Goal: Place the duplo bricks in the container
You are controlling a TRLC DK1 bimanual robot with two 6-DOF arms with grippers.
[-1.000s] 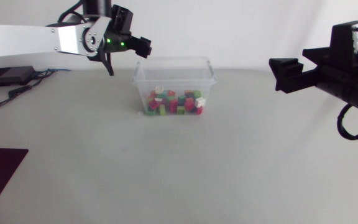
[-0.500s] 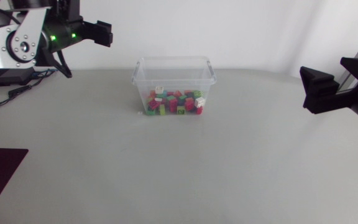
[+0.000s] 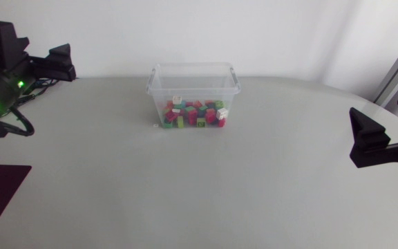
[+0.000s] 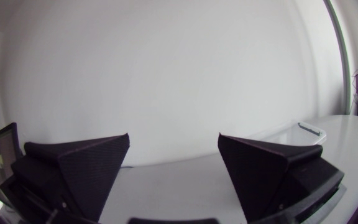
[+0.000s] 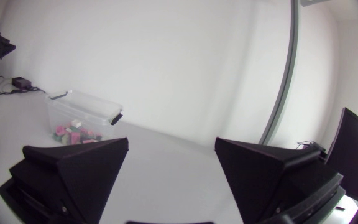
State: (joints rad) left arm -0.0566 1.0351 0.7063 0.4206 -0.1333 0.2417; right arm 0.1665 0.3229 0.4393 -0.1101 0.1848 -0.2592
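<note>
In the left wrist view the left gripper [image 4: 174, 168] holds its two matte wedge fingers spread, with nothing between them. One container [image 4: 293, 133] stands well ahead. In the right wrist view the right gripper [image 5: 171, 171] is spread too and empty, and the clear plastic container stands well ahead. In the head view the duplo bricks [image 3: 195, 115], small red, green and pink blocks, too many to count, lie inside the container, well apart from both grippers.

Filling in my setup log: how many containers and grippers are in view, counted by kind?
Container: 1
Grippers: 2 (left gripper, right gripper)
Total: 3
The bricks in the container are too jumbled to count.
</note>
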